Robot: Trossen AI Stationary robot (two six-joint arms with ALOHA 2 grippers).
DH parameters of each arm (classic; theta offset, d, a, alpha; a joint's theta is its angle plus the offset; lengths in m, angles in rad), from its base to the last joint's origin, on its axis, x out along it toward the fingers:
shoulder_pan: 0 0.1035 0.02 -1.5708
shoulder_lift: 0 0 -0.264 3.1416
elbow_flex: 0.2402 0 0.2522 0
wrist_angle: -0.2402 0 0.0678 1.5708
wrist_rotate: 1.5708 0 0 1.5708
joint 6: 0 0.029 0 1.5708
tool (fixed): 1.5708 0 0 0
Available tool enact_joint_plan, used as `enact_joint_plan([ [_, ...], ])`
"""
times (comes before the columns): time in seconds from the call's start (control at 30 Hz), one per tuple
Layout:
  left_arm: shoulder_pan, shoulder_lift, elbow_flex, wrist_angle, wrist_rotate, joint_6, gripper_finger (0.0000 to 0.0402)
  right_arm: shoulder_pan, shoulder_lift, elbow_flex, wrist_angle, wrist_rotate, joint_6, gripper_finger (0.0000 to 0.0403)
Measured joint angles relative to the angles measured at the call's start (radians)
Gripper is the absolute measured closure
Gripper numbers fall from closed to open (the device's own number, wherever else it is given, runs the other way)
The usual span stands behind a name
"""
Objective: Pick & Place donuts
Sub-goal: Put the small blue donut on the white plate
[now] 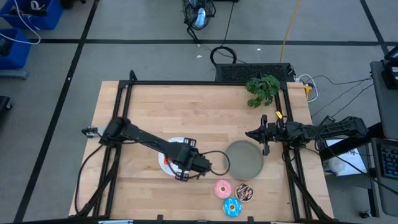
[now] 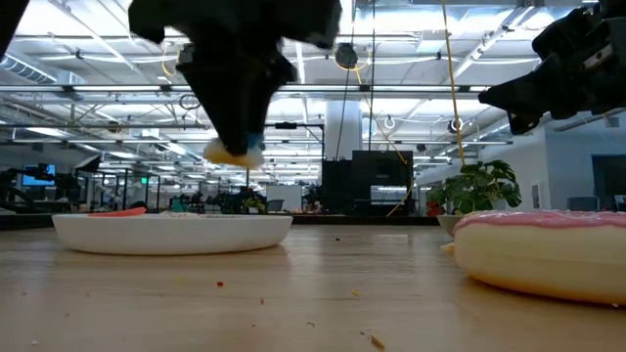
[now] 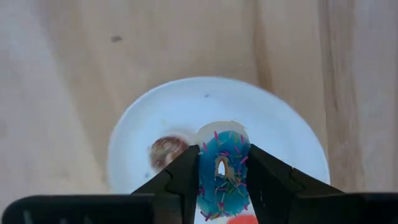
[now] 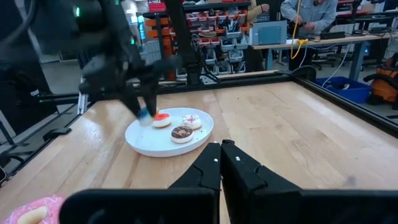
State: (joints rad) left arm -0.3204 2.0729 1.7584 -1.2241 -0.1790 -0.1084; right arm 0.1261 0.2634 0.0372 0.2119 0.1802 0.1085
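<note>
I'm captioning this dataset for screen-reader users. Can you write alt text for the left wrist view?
The left gripper holds a small blue sprinkled donut on edge between its dark fingers, above a round white plate on the wooden table. A small brown donut lies on the plate.

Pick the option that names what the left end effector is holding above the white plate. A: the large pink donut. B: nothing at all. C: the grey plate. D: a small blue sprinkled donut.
D: in the left wrist view, the left end effector pinches a small blue sprinkled donut on edge between its fingers, above the white plate, where a small brown donut lies.
</note>
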Motion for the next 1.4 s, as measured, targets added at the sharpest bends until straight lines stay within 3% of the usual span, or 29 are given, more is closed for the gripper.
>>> enact_joint_plan([
  [0.13,-0.01,-0.124,-0.11,0.054,-0.029,-0.075,0.0279,0.0,0.0,0.0,-0.004,0.0,0.0,0.0403],
  [0.3,-0.029,-0.281,-0.292,0.247,-0.032,-0.177,0.0279,0.0,0.0,0.0,-0.002,0.001,0.0,0.0403],
  [0.53,-0.035,-0.32,-0.439,0.34,-0.033,-0.265,0.0279,0.0,0.0,0.0,0.009,0.002,0.002,0.0403],
  [1.4,-0.033,-0.319,-0.526,0.504,-0.034,-0.267,0.0279,0.0,0.0,0.0,0.016,0.002,0.0,0.0403],
])
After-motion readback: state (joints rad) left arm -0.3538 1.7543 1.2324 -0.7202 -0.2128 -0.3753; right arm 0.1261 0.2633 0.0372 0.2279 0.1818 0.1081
